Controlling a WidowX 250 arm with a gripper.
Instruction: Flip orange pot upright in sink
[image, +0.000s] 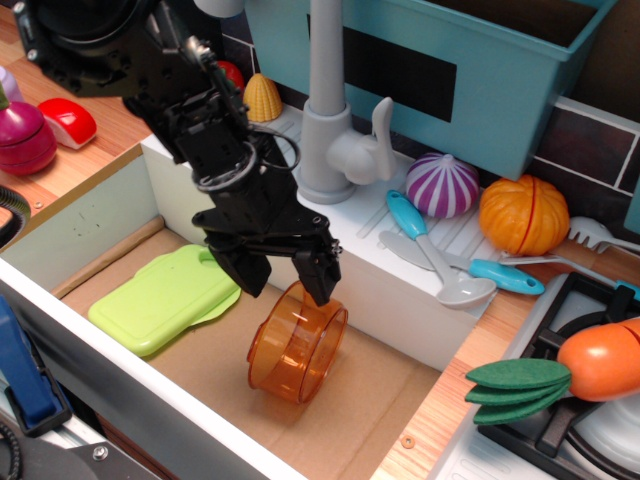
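The orange pot (297, 343) is translucent and lies on its side on the sink's brown floor (210, 362), its open mouth facing the front right. My black gripper (285, 281) hangs just above the pot's upper back rim. It is open. One finger (319, 280) touches or nearly touches the top of the rim, the other (249, 273) stands to the left, clear of the pot. The sink has white walls and a grey faucet (325, 110) behind the arm.
A green cutting board (165, 297) lies on the sink floor left of the pot. On the counter right of the faucet lie a purple-white onion toy (443, 184), an orange pumpkin toy (523, 214) and blue-handled utensils (430, 250). A carrot (590, 362) is at the far right. A teal bin (480, 60) stands behind.
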